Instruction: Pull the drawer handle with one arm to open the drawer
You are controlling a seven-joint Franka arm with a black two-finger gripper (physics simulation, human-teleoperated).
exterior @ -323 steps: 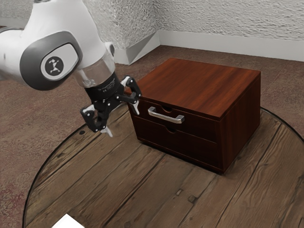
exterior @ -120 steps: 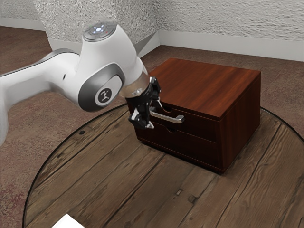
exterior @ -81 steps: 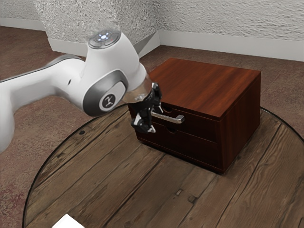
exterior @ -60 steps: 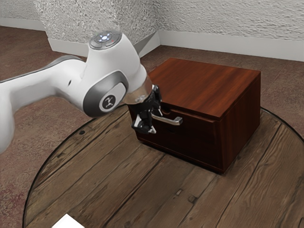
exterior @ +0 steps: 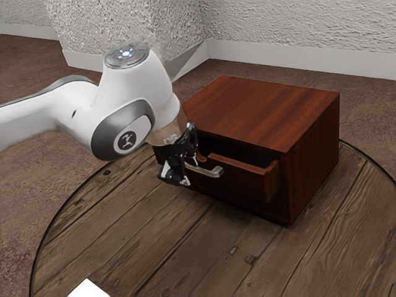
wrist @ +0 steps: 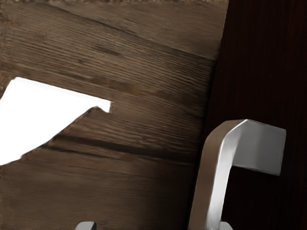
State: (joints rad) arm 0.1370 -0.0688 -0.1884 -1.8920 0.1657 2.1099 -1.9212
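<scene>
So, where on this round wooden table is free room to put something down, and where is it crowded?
Free: the planks of the round wooden table between the dark red-brown wooden cabinet and the near rim; also the cabinet's top. Crowded: at the pulled-out top drawer, where the black gripper meets the silver handle.

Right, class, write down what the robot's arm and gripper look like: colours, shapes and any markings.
The arm is made of smooth, rounded white shells. One joint carries a grey oval panel with a small white logo, and a round grey cap on top glows pale blue. The gripper is black and angular, with silvery fingertips.
</scene>
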